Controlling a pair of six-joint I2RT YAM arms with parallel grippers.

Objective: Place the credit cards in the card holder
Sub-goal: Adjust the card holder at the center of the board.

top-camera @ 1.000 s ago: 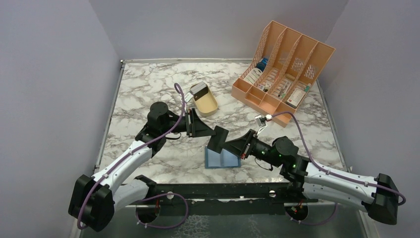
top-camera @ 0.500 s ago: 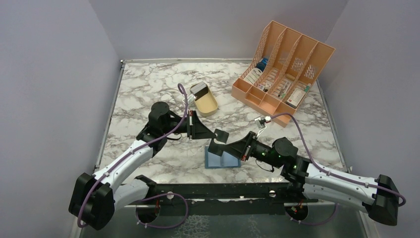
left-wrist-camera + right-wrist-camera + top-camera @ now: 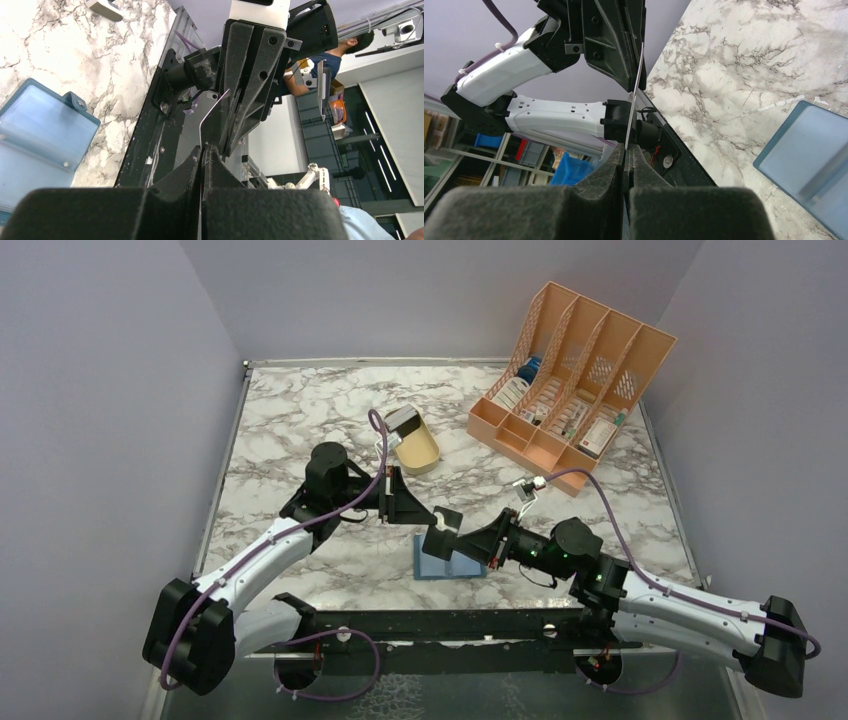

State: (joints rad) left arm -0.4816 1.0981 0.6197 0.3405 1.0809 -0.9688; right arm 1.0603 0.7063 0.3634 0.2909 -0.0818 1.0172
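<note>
One dark credit card [image 3: 443, 521] hangs in the air between my two grippers, above the far edge of the card holder [image 3: 448, 567]. The holder lies open on the marble, pale blue faces up. My left gripper [image 3: 428, 513] is shut on the card's left end, and my right gripper [image 3: 455, 538] is shut on its right end. The left wrist view shows the card [image 3: 214, 107] edge-on, running from my left gripper [image 3: 202, 150] up into the right one [image 3: 248, 95], with the holder [image 3: 42, 130] at left. In the right wrist view the card [image 3: 636, 85] rises from my right gripper [image 3: 626, 148].
A tan oval tray [image 3: 418, 448] stands behind the left arm, with a pale-faced card [image 3: 402, 421] leaning on its far rim. An orange slotted file rack [image 3: 570, 380] with items in it sits at the back right. Grey walls close in both sides.
My left gripper has shut on the card that the right gripper was holding. Both grippers and the card have shifted slightly down toward the holder.
</note>
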